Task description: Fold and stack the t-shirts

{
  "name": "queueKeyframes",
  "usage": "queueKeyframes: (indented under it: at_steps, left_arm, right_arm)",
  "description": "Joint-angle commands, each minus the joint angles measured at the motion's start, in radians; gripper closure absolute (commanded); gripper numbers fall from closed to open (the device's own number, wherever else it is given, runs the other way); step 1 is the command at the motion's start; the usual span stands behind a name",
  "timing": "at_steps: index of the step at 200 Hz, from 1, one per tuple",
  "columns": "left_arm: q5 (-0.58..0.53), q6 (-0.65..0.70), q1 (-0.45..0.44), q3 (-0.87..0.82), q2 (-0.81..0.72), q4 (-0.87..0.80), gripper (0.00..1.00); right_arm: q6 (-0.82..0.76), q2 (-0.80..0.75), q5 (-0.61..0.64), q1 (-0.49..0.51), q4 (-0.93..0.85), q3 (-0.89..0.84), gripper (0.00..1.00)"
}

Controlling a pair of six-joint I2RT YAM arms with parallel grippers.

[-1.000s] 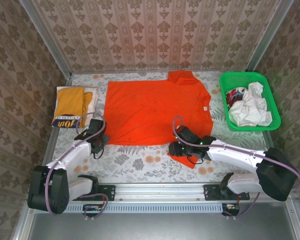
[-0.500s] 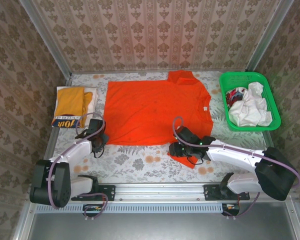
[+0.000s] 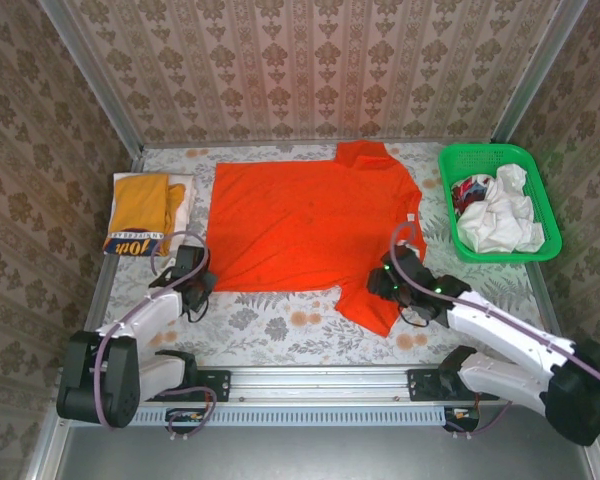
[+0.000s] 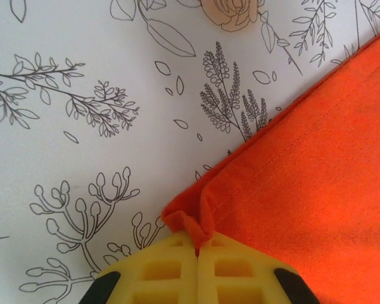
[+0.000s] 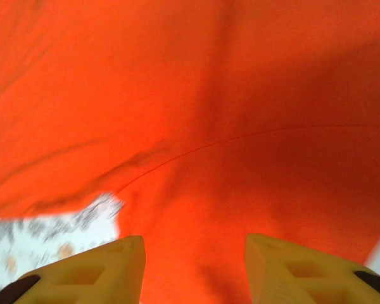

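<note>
Left wrist view: left gripper (image 4: 197, 244) clamped on the near hem corner of the plain orange-red cloth t-shirt (image 4: 316, 190), spread flat on the floral bench (image 4: 82, 95), probably to start a fold; right gripper (image 5: 193, 244), fingers apart, over its near sleeve

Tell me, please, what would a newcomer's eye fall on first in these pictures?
A bright orange-red t-shirt lies spread flat across the middle of the table. The left arm's yellow fingers pinch its near left corner. A folded mustard-yellow t-shirt lies at the left edge, and a green basket of white cloth stands at the far right.
</note>
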Motion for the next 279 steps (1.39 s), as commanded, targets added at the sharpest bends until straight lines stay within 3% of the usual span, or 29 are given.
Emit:
queueKeyframes:
  at_steps: [1,36,109,179,279]
  left_arm:
    - [0.012,0.018,0.015,-0.017,-0.019,0.016,1.0]
    - [0.018,0.021,0.016,-0.017,-0.008,0.025,1.0]
    - [0.02,0.032,0.014,-0.001,0.009,0.013,1.0]
    - [0.019,0.052,0.015,0.014,0.027,0.004,1.0]
    - [0.026,0.058,0.016,0.017,0.042,0.014,1.0]
  right_arm:
    - [0.052,-0.058,0.026,-0.107,-0.112,-0.058,0.54]
    - [0.0,-0.031,-0.045,-0.184,-0.131,-0.09,0.53]
    - [-0.041,0.134,-0.075,-0.187,-0.086,-0.074,0.64]
    - [-0.08,0.212,-0.096,-0.187,-0.074,-0.028,0.64]
    - [-0.079,0.189,-0.049,-0.18,-0.048,-0.008,0.63]
